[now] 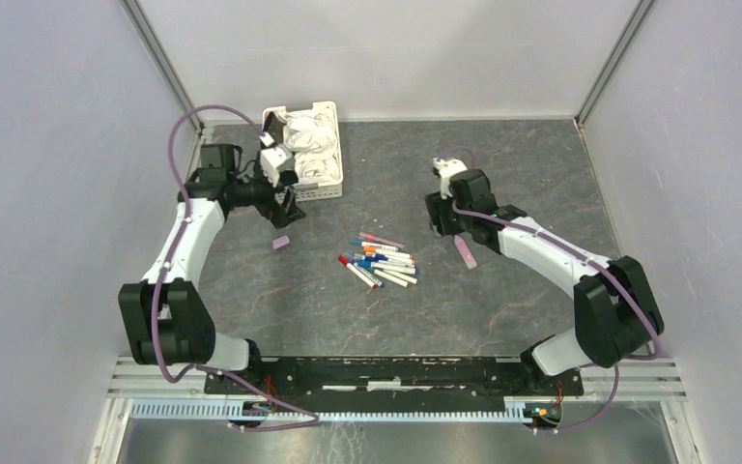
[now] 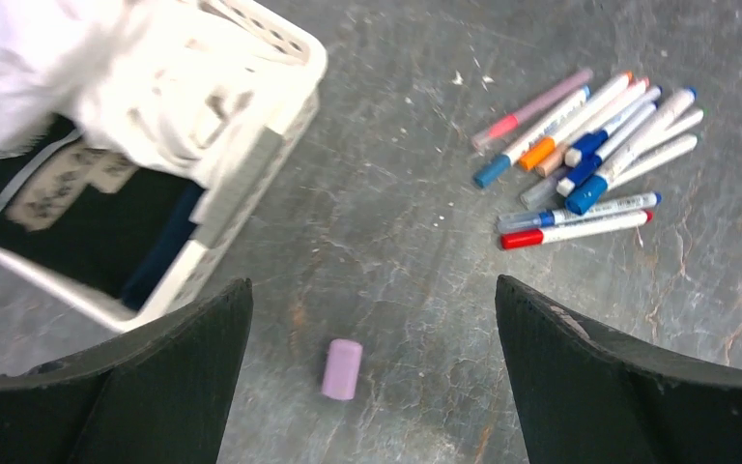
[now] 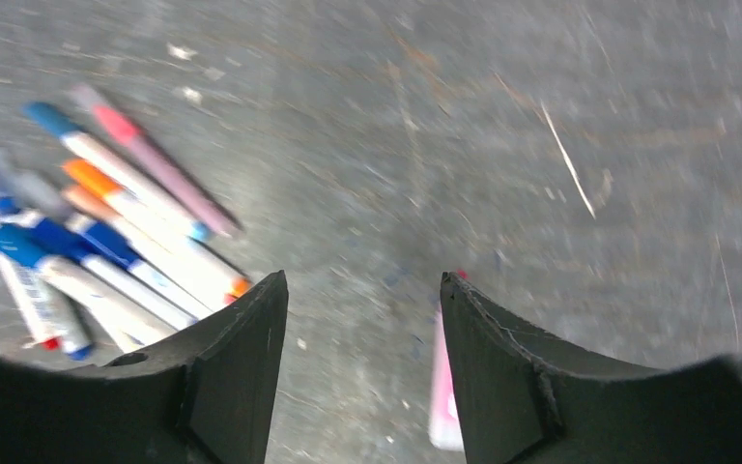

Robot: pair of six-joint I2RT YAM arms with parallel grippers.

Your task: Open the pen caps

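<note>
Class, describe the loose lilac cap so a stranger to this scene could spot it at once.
Find the white basket at the back left of the table. In front of it, left of the pile of pens, lies the lilac cap. It is a short stub lying alone, where its neighbours are long and thin.

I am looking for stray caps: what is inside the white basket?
Crumpled white cloth fills the basket, lying over something dark. Whatever lies under them is hidden.
</note>
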